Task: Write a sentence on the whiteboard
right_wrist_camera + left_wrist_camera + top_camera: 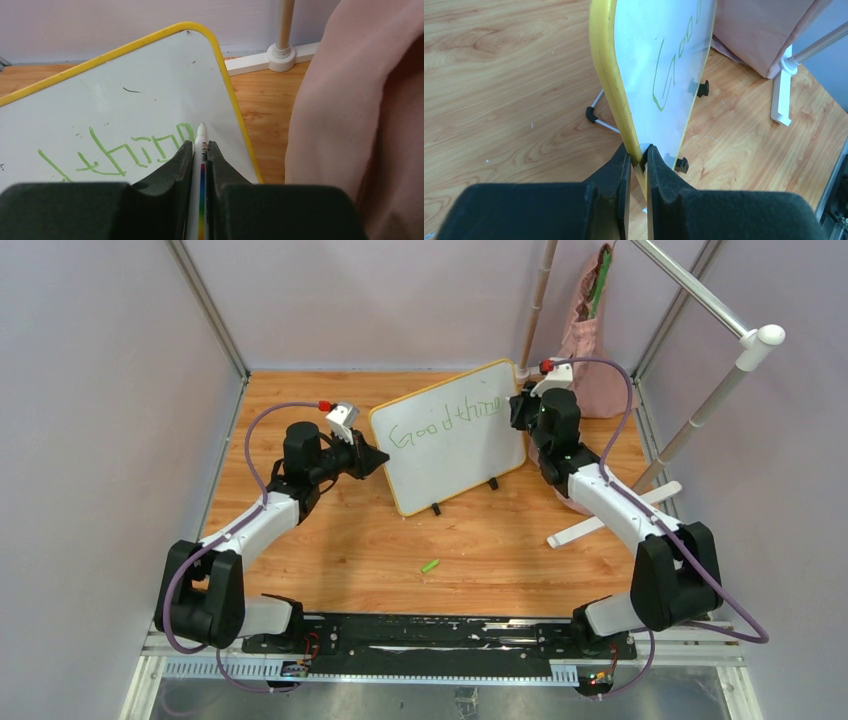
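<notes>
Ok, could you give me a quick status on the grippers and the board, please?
Left gripper shut on whiteboard edge. Right gripper shut on marker, tip at the green writing. Small green piece on table, clear of both arms.

Whiteboard [450, 435]: small white rect. w/ rounded corners, thin yellow frame, standing on 2 black feet [436, 509], mid-desk [330, 550] toward far edge, turned askew. Green handwriting [445, 423] across top: "Good thin…".

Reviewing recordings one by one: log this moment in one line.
writing: green "Good thin" | left gripper: shut on whiteboard edge | right gripper: shut on marker, tip at writing's end | small green piece: loose before board
</notes>
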Controlling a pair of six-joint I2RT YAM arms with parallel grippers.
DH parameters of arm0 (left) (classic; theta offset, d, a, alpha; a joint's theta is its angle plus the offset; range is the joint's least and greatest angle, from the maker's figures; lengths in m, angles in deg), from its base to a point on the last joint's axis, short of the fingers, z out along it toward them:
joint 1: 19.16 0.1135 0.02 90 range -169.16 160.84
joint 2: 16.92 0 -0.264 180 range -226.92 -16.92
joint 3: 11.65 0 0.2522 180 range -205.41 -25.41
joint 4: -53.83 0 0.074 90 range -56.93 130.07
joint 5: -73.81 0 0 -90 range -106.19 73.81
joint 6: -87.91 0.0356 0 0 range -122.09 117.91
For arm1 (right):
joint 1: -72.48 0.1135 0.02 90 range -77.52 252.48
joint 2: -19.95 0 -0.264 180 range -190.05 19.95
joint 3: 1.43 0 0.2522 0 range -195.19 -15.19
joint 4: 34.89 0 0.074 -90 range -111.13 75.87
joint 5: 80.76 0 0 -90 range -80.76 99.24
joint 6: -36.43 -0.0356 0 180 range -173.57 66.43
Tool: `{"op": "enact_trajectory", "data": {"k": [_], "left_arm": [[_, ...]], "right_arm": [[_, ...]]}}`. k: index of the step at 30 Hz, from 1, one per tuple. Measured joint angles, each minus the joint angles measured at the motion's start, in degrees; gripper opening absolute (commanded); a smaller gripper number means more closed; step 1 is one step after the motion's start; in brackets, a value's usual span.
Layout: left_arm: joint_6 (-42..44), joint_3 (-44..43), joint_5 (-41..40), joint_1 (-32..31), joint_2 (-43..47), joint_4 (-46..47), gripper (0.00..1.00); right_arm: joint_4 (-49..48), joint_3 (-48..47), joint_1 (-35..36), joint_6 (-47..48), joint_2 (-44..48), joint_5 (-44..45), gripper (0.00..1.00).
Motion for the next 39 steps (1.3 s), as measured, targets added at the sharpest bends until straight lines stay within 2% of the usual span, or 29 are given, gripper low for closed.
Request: {"op": "enact_trajectory", "data": {"k": [20,39], "left_arm": [[0.11,0.0,-0.04,-0.22,0.0,-0.13,0.0],[0.09,0.0,-0.42,-0.22,0.0,-0.33,0.0]], "right_arm": [[-1.27,-2.19,0.0,-0.42,-3.5,0.35,0.0],[-2.03,-2.12,0.02,-0.7,-3.69,-2.8,0.0]]}}
